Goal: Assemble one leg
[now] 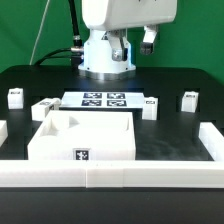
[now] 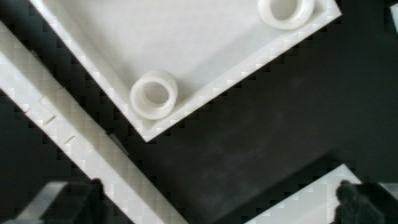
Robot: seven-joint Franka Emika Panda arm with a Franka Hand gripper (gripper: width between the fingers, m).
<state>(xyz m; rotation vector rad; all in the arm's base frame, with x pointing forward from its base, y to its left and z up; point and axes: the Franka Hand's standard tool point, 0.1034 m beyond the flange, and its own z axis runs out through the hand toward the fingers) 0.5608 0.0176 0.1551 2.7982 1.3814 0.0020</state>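
Observation:
Several small white legs with black-and-white tags stand on the black table: one at the exterior view's far left (image 1: 15,97), one beside it (image 1: 45,108), one right of the marker board (image 1: 150,107) and one at the far right (image 1: 190,100). The large white panel (image 1: 85,138) lies in front of them. My gripper (image 1: 148,41) hangs high near the robot base, well above the parts. In the wrist view my gripper (image 2: 217,203) is open and empty, with only its dark fingertips (image 2: 365,205) showing. Below it is a panel corner (image 2: 178,50) with a round socket (image 2: 151,95). No leg shows there.
The marker board (image 1: 105,98) lies behind the panel. A low white rail (image 1: 110,172) borders the table at the front and sides; it crosses the wrist view (image 2: 71,130) next to the panel corner. The robot base (image 1: 105,55) stands at the back.

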